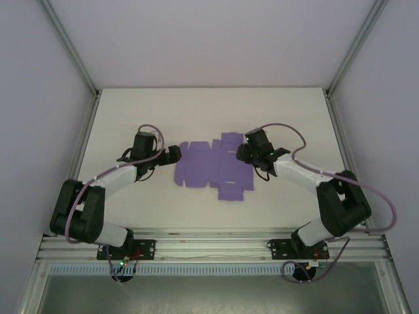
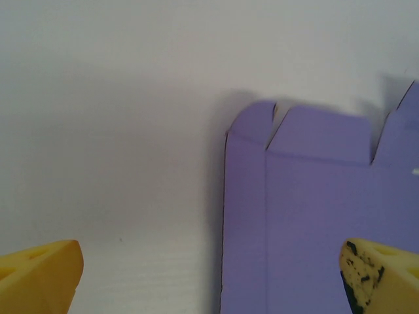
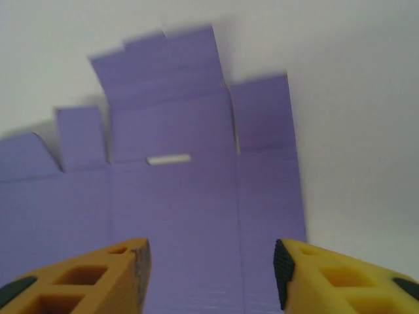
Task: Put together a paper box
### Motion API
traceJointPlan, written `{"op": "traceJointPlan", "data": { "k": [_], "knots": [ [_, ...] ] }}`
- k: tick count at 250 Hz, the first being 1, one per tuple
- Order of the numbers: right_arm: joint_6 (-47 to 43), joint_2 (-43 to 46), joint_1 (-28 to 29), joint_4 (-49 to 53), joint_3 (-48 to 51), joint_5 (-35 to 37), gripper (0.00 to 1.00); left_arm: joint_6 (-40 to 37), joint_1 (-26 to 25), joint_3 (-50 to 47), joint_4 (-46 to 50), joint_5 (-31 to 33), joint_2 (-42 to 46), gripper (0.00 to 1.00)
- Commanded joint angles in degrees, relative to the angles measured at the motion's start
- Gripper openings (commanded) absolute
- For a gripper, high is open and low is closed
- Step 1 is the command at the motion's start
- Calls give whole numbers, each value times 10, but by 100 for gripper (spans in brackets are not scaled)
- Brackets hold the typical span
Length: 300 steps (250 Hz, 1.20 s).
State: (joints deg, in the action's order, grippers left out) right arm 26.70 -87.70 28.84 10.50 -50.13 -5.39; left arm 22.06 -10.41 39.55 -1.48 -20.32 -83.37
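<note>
The top external camera looks steeply down from above and behind the arm bases, taking in the whole table (image 1: 131,124). Each wrist camera sits low and close, facing forward through the left gripper (image 2: 211,271) or the right gripper (image 3: 211,261). All three views share the flat paper box (image 1: 213,169).

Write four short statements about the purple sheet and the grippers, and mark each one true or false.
1. The paper box lies as a flat, unfolded sheet on the table. True.
2. The left gripper is shut on the sheet's edge. False: its jaws stand wide apart and hold nothing.
3. The right gripper hangs over bare table. False: the purple card lies under it.
4. A small slot is cut in the sheet. True.
</note>
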Motion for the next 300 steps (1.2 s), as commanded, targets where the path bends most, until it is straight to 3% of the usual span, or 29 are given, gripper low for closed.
{"op": "traceJointPlan", "data": {
  "k": [1, 23, 67, 101, 137, 212, 251, 300],
  "knots": [
    [38, -36, -1, -10, 9, -34, 49, 10, -4, 15, -3, -60, -23, 100],
    [36, -68, -2, -6, 5, -34, 43, 10, -4, 20, -12, -69, -48, 99],
    [41, -103, -3, -19, 18, -11, 42, 8, -4, 35, -43, -131, -103, 91],
    [45, -116, -4, -24, 27, -5, 42, 35, -4, 32, -114, -208, -135, 78],
    [48, -116, -4, -39, 34, -8, 42, 73, -6, 23, -186, -271, -143, 57],
    [31, -106, -5, -62, 29, -13, 42, 73, -7, 17, -189, -256, -128, 41],
    [19, -74, -14, -55, 24, -13, 43, 51, -7, 35, -128, -196, -123, 0],
    [-5, 12, -47, -80, 60, -46, 59, 36, -7, 19, -152, -197, -47, 0]
  ]
}}
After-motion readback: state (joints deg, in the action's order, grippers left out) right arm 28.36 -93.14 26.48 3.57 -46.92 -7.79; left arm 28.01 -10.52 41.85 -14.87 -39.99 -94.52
